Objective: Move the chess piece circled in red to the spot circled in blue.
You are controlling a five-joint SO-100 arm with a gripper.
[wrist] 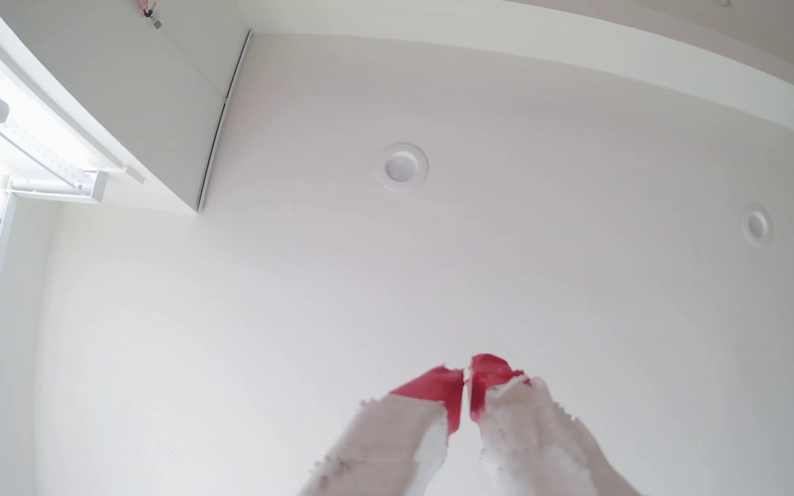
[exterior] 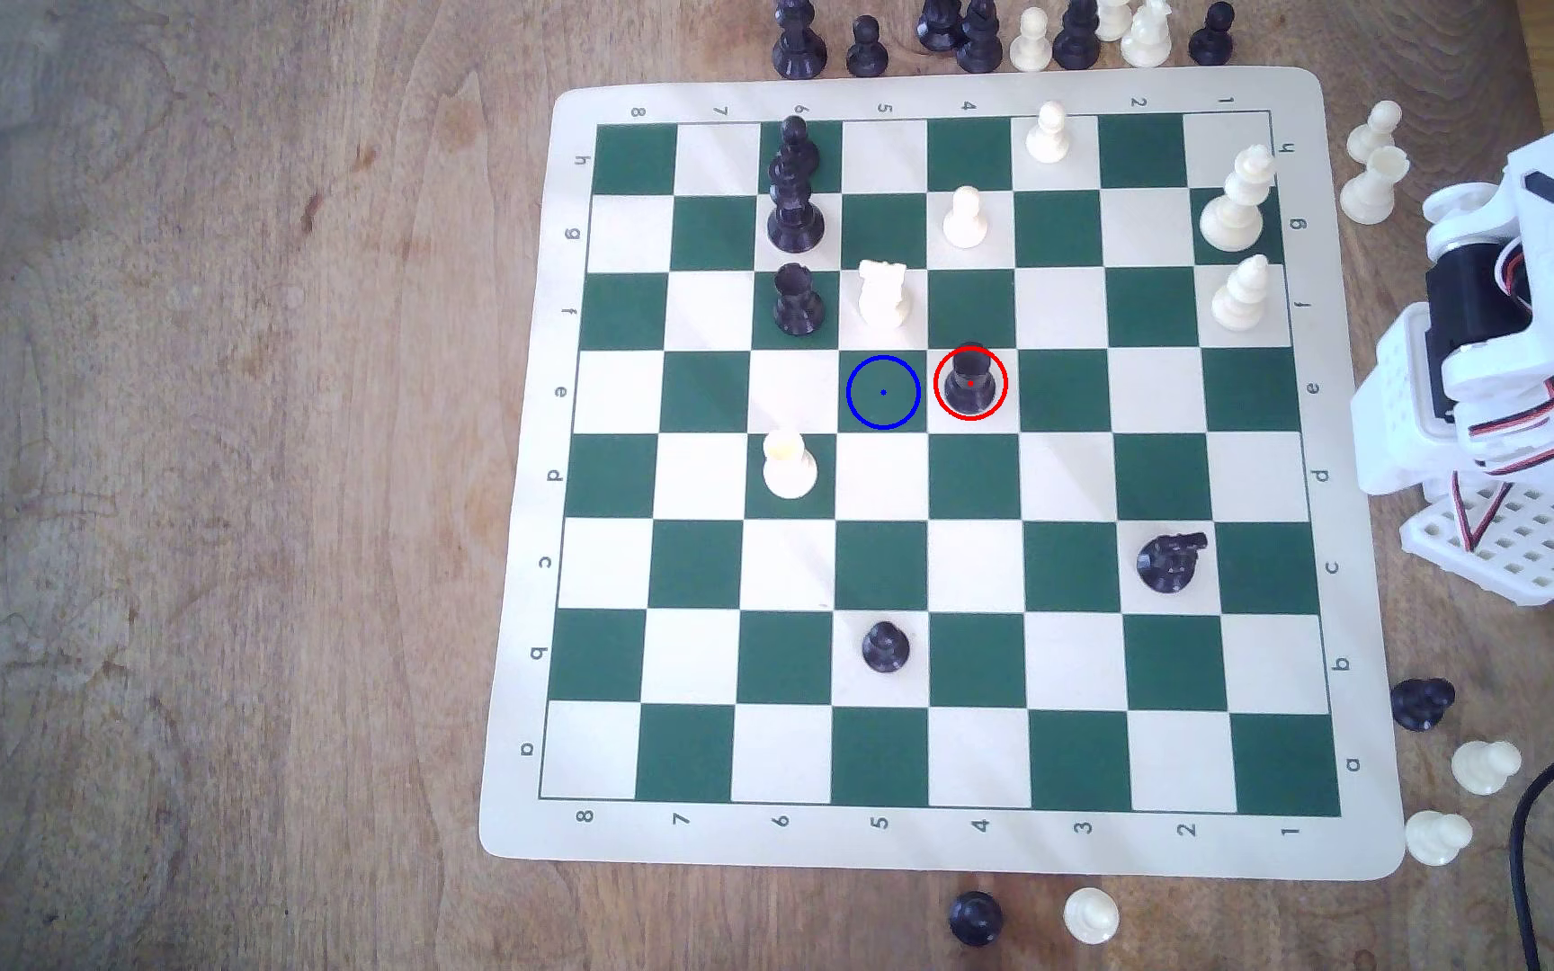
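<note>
On a green-and-cream chess mat, the stubby black piece ringed in red stands upright on cream square e4, just beside the blue-ringed green square e5. The white arm sits folded off the exterior view's right edge, well apart from both. Its red-tipped gripper points at a ceiling, fingertips nearly together, holding nothing. Border letters a–h and numbers 1–8 are legible.

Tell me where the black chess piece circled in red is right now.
In the exterior view, the red-circled black piece stands on a cream square near mid-board, immediately right of the blue-ringed green square.
</note>
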